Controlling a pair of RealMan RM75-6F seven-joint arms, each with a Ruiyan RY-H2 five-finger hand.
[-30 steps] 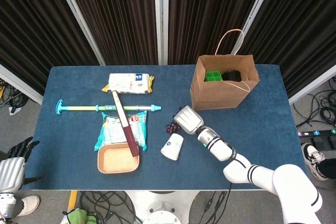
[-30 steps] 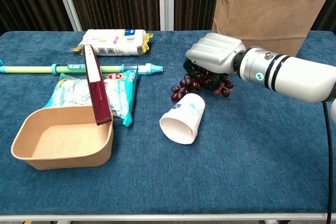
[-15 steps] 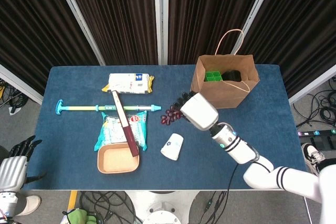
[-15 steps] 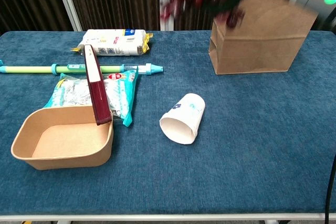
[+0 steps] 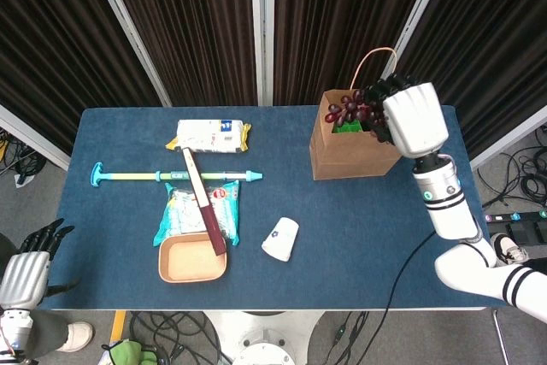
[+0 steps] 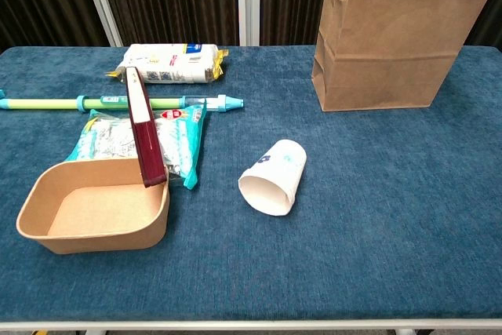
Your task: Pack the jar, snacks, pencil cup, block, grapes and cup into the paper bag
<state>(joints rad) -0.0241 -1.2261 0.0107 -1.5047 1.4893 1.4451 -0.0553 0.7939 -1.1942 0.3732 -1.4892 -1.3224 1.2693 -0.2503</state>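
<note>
My right hand (image 5: 412, 119) hangs over the open brown paper bag (image 5: 342, 153) and grips a dark purple bunch of grapes (image 5: 349, 110) above its mouth. A green block (image 5: 344, 126) shows inside the bag. The white paper cup (image 5: 280, 238) lies on its side in the middle of the blue table, also in the chest view as the cup (image 6: 274, 176). Two snack packs lie at the left: a white and yellow one (image 5: 210, 136) and a teal one (image 5: 203, 211). My left hand (image 5: 26, 267) hangs off the table's left front corner, fingers apart and empty.
A long green and blue stick toy (image 5: 171, 176) lies across the left side. A dark red flat bar (image 5: 203, 203) leans on a tan paper tray (image 5: 191, 257). The bag (image 6: 392, 33) stands at the back right in the chest view.
My right hand lifted the grapes off the table beside the cup and carried them up and right to above the bag. It has left the chest view.
</note>
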